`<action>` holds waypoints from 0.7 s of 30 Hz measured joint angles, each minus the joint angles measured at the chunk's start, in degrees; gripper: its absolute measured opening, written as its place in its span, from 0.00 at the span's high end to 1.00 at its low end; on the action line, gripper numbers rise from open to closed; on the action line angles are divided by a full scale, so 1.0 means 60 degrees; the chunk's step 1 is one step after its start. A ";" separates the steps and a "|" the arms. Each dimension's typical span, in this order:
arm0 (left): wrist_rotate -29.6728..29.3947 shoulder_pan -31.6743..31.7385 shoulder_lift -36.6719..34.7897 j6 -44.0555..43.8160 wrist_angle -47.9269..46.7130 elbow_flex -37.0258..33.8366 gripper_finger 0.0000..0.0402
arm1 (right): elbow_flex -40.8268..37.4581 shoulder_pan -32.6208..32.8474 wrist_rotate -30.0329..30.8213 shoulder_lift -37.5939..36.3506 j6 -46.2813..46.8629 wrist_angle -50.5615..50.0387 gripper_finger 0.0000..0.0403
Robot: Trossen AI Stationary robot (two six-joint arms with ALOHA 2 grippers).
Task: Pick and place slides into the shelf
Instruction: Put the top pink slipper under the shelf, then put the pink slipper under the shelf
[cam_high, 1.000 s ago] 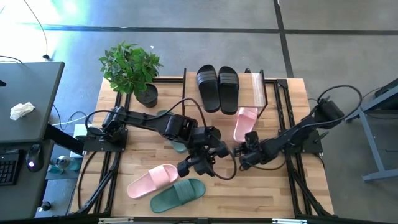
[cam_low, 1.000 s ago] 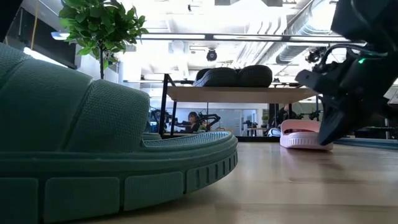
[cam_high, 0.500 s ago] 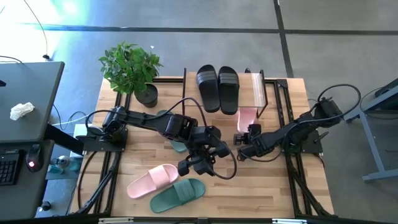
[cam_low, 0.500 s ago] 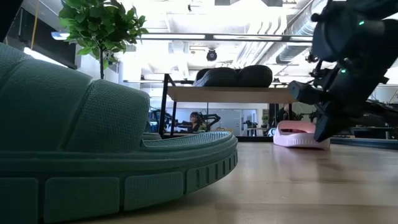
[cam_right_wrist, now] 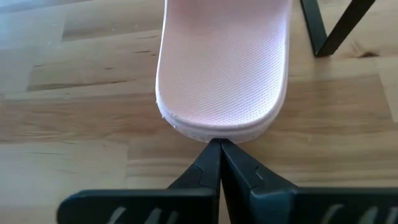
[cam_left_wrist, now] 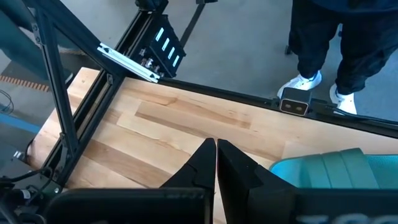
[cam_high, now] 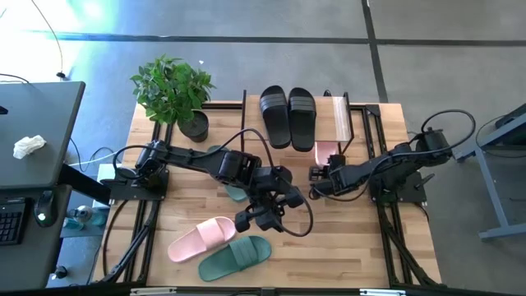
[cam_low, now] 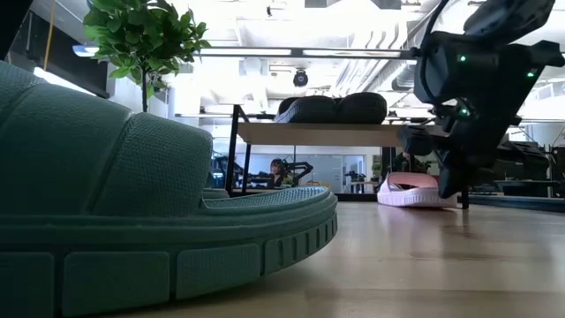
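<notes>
Pale pink rubber slide (cam_right_wrist: 222, 68): the right wrist view alone shows its heel edge touching the closed fingertips of the right gripper (cam_right_wrist: 219, 144). In the high view this slide (cam_high: 326, 151) lies half under the wood-topped black-framed shelf (cam_high: 339, 117), at 12 o'clock from the gripper (cam_high: 315, 174). The left gripper (cam_left_wrist: 216, 144), fingers together, holds nothing above the table centre.

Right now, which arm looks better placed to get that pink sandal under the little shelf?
The right one. Its shut claw is at the heel edge of the pink slide, already partly under the shelf. The left claw sits mid-table, away from it.
</notes>
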 joint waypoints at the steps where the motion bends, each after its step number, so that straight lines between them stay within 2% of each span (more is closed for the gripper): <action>1: 0.0000 0.0000 0.0000 0.0000 0.0004 0.0000 0.99 | -0.0001 -0.0002 -0.0022 0.0000 -0.0006 -0.0016 1.00; 8: -0.0266 0.0000 0.0000 -0.0003 0.0001 0.0000 0.99 | -0.0003 0.0542 -0.0394 -0.0381 -0.0007 0.0012 1.00; 13: -0.1346 0.0000 0.0000 0.0026 -0.0461 0.0000 0.99 | -0.0003 0.1517 -0.0140 -0.1578 -0.0191 0.0098 1.00; 17: -0.2021 0.0007 -0.0048 0.0235 -0.1854 0.0000 0.99 | -0.0003 0.2116 -0.0059 -0.2841 -0.1404 0.0381 1.00; 21: -0.2093 0.0000 -0.0225 0.0492 -0.3714 0.0000 0.99 | -0.0003 0.2514 -0.0147 -0.4150 -0.2786 0.0897 1.00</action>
